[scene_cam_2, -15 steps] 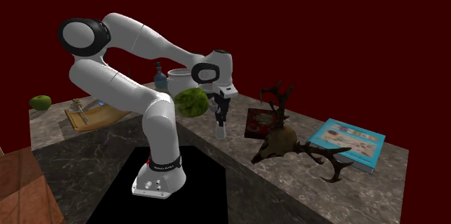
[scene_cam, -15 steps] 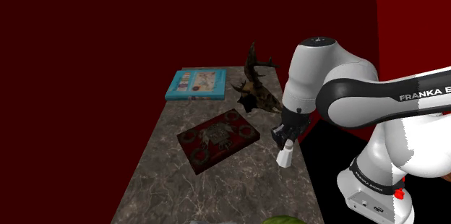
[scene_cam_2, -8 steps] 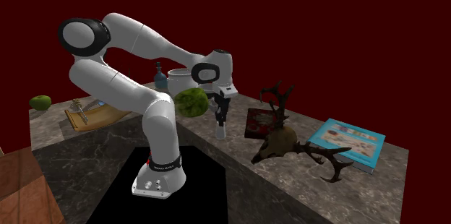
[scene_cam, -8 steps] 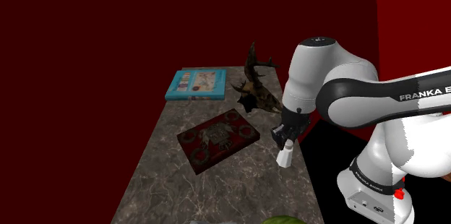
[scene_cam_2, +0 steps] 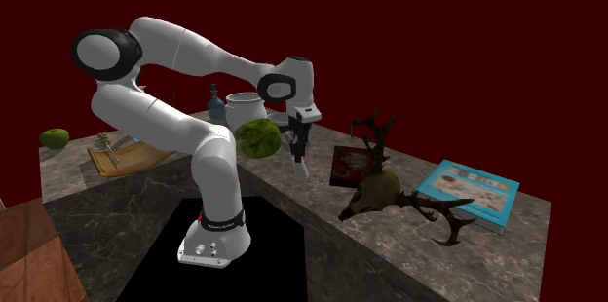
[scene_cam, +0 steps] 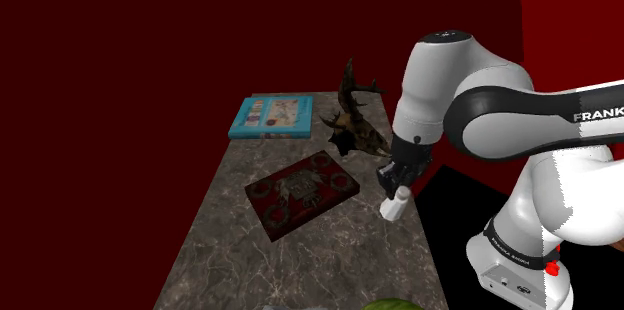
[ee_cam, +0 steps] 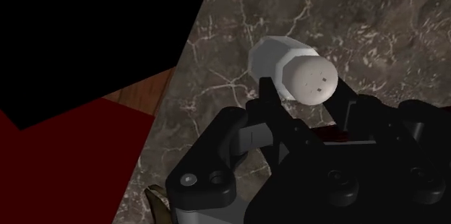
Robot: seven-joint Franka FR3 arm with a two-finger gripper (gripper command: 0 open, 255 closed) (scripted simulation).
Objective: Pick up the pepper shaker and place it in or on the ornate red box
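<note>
The pepper shaker (scene_cam: 393, 207) is a small white faceted bottle with a rounded cap. My black gripper (scene_cam: 396, 180) is shut on its upper part and holds it slightly tilted just above the marbled counter (scene_cam: 230, 258), near the counter's edge on the shoulder view's right. In the wrist view the shaker (ee_cam: 296, 73) sits clasped between the fingers of the gripper (ee_cam: 307, 103), cap towards the camera. The ornate red box (scene_cam: 300, 191) lies flat on the counter to the shoulder view's left of the shaker. In the second exterior view the shaker (scene_cam_2: 296, 167) hangs under the gripper (scene_cam_2: 295, 146), with the red box (scene_cam_2: 348, 165) beyond it.
An antlered skull (scene_cam: 355, 123) stands behind the red box, and a blue book (scene_cam: 270, 116) lies farther back. In the second exterior view a green melon (scene_cam_2: 257, 138), a white jar (scene_cam_2: 244, 108), a cutting board (scene_cam_2: 122, 156) and a green apple (scene_cam_2: 55, 137) sit behind the arm.
The arm has risen a little, lifting the shaker off the counter and slightly towards the box. The grip stays shut.
</note>
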